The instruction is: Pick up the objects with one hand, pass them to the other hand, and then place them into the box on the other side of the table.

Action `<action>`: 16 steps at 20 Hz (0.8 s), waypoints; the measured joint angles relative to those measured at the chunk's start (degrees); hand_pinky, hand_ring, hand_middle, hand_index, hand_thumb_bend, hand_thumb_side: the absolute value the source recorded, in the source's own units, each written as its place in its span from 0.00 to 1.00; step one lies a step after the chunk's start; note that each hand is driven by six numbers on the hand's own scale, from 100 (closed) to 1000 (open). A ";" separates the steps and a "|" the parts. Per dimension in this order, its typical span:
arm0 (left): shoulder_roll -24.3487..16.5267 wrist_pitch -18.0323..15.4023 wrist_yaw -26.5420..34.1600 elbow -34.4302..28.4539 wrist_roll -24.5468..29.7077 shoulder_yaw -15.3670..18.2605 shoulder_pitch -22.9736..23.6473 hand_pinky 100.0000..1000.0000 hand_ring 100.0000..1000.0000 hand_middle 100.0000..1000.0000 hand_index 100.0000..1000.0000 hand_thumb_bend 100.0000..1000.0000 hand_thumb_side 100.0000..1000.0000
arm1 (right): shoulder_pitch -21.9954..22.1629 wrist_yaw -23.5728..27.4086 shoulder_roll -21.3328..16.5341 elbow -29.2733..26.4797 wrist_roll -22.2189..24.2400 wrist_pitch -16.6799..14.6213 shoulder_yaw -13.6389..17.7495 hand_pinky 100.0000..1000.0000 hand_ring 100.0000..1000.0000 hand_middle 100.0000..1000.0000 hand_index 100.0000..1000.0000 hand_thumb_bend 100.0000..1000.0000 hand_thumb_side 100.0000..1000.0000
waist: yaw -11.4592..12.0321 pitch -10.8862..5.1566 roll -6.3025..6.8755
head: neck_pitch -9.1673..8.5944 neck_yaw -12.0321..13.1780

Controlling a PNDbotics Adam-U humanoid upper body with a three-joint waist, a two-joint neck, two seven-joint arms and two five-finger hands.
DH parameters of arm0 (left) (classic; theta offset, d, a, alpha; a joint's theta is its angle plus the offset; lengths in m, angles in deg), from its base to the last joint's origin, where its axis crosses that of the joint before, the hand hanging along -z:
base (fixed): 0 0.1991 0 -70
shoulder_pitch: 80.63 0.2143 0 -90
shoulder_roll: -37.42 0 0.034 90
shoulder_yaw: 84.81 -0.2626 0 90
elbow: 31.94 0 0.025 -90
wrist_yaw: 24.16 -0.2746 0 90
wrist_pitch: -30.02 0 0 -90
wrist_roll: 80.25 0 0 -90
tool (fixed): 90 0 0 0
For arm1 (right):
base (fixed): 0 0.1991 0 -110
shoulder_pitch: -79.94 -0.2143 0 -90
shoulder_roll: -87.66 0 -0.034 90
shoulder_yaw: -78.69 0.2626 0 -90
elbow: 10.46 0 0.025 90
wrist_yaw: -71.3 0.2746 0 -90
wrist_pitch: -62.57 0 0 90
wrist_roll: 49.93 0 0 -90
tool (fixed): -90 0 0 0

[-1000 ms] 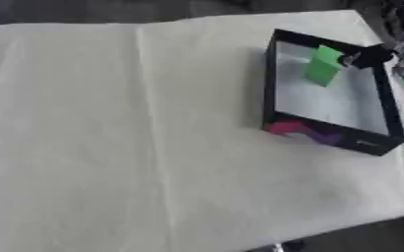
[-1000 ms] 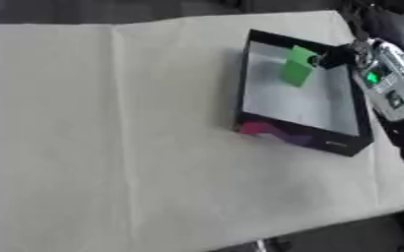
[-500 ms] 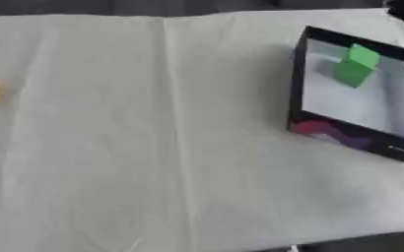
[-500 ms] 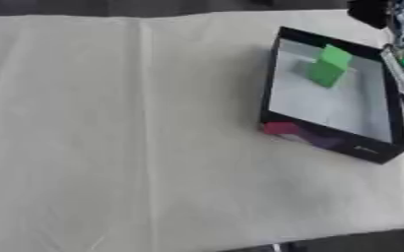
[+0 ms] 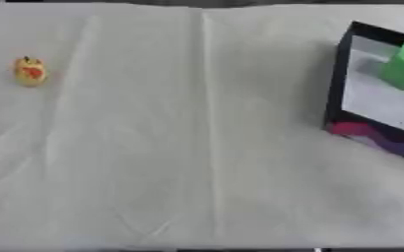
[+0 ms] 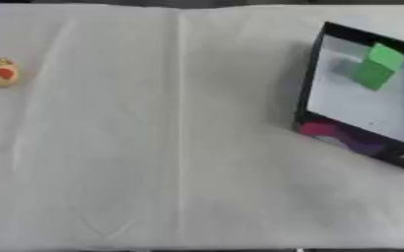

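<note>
White cloth [image 6: 171,147]; green block [image 6: 374,67] inside black box [image 6: 309,93]

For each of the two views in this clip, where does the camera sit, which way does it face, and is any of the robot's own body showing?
Left eye view: in the head, looking down at the white-covered table; no arm or hand shows.
Right eye view: beside it in the head, facing the same way; again no hand shows.
Shared: the small yellow and red object at far left, and the black box at right with the green block inside.
</note>
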 measured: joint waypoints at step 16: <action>-10.55 9.83 3.11 0.13 20.98 -4.18 4.77 0.91 0.81 0.76 0.87 0.73 0.28 | -0.27 -0.25 0.22 -0.47 0.54 1.32 -1.24 0.79 0.69 0.69 0.83 0.13 0.24 | 0.87 -0.12 0.11 | -0.03 4.05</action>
